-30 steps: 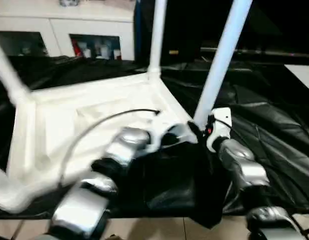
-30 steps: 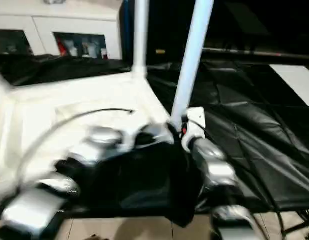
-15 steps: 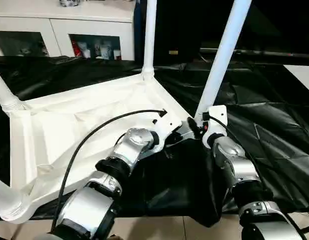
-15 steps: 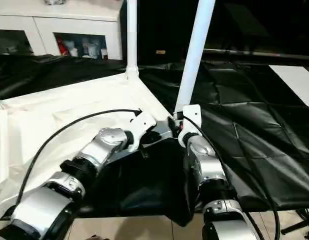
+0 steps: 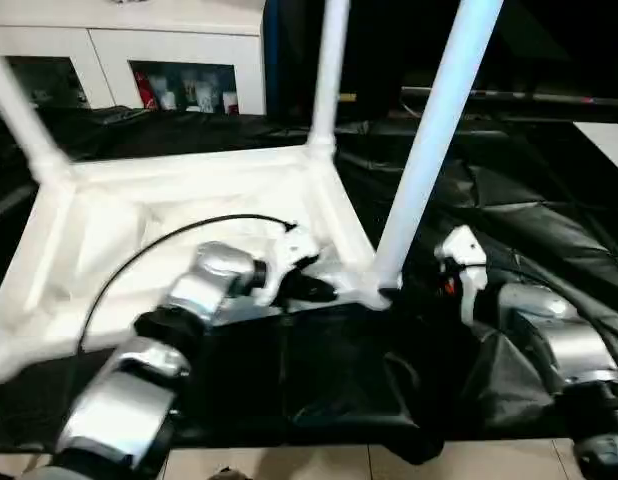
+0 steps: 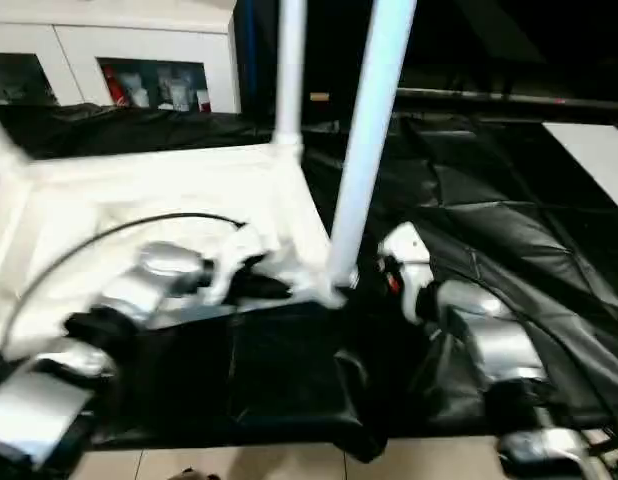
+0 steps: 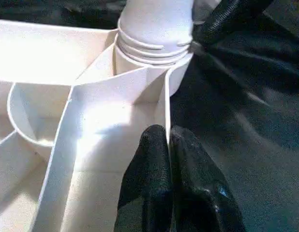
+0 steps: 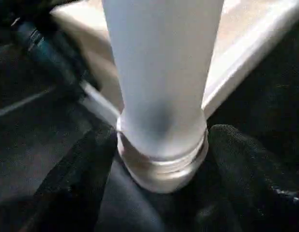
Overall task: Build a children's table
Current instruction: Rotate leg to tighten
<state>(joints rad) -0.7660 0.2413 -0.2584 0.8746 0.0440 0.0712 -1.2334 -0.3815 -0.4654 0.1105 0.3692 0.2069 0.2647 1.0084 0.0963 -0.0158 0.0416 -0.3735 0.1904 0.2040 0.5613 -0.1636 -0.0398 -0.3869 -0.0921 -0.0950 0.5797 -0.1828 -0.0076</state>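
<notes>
The children's table (image 5: 189,215), all white plastic, lies upside down on a black sheet (image 5: 549,220), its ribbed underside facing up. Three legs can be counted standing in corner sockets: the near-right leg (image 5: 429,150), the far-right leg (image 5: 327,70) and a far-left leg (image 5: 24,120); the fourth corner is too blurred to judge. No brand, label or readable writing appears on the table or the robot.

The left gripper (image 7: 169,145) is pressed closed, its two black fingers (image 7: 149,164) together against a thin rib of the underside, just beside the socket holding the near-right leg. The right gripper (image 8: 161,145) stands spread, one black finger on each side of that leg's threaded base (image 8: 161,166); whether the fingers touch the leg cannot be told.

Beyond the sheet, a white cabinet (image 5: 109,50) with two glass-fronted compartments holds small items, red among them, too small to identify. A black cable (image 5: 159,250) arcs over the left forearm.
</notes>
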